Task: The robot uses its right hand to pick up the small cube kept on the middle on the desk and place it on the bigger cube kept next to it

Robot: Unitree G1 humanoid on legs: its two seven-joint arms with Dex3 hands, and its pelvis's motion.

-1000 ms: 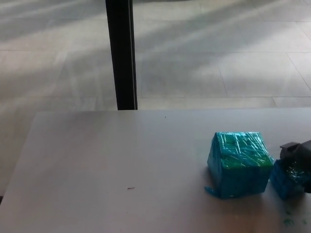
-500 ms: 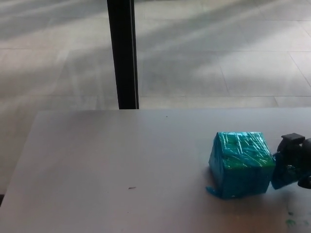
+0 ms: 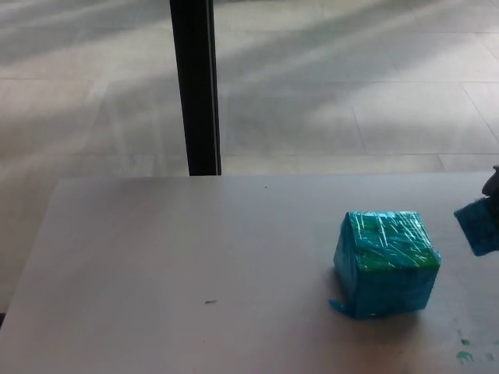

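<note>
Pale tiled floor streaked with light fills the upper part of the head view, and one black upright post stands on it just behind the far edge of the single light grey desk. That desk's far edge runs straight across the middle of the picture, its left edge slants down toward the lower left corner, and its wide left and middle stretch lies bare save for one tiny dark speck; all of this open room lies well to the left of the robot's right hand. Two cubes are in view. One big teal cube wrapped in shiny crinkled film sits on the desk, left of and lower than the hand, with clear desk all round it and a small flap of film sticking out at its lower left corner. One small blue film-wrapped cube hangs tilted at the right border, off the desk surface, apart from the big cube and higher than its top face. Only a dark sliver of the black right hand shows, touching the small cube's upper corner; how its digits are set cannot be told. A few green flecks mark the desk below the hand.
</note>
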